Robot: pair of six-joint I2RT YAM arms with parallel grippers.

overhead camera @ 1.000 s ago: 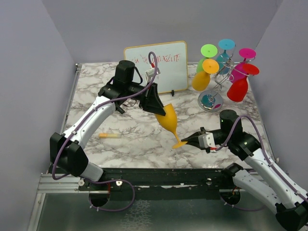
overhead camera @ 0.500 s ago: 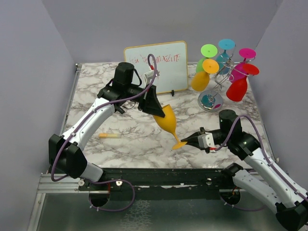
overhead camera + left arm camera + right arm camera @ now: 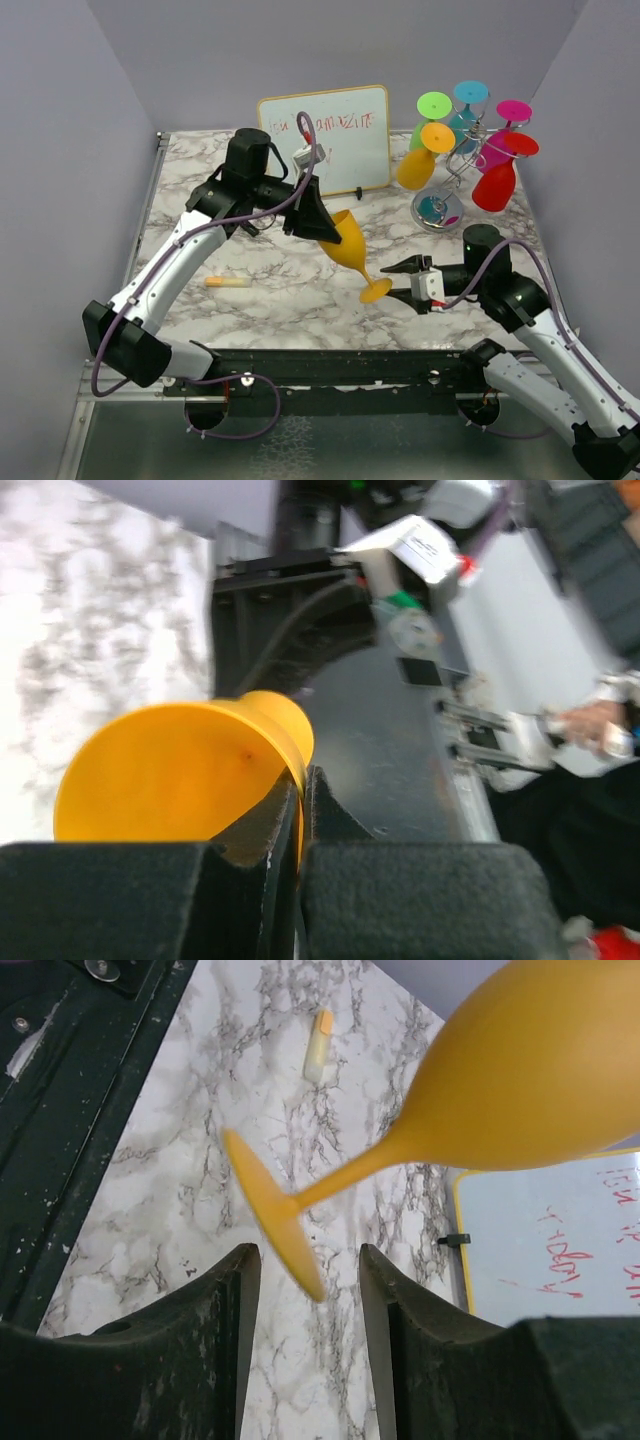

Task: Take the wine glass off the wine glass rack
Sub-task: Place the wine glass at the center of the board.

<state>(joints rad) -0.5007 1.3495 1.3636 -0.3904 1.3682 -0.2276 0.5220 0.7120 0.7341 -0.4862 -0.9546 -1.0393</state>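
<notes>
Overhead view looks down over the table [image 3: 290, 275]; both close wrist views share the yellow wine glass [image 3: 345, 245].

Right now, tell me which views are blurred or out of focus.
Left wrist: the yellow wine glass is soft and the marble table washed out. Right wrist: the glass's foot is smeared, the marble sharp. Top external: sharp, with glare on the wine glass rack base.

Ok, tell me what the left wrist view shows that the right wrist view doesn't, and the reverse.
Only left wrist: the left jaws shut on the bowl rim of the orange glass, and the right arm. Only right wrist: the glass's stem and foot between the parted right jaws, a whiteboard, a small yellow tube. Both: the glass and marble table.
</notes>
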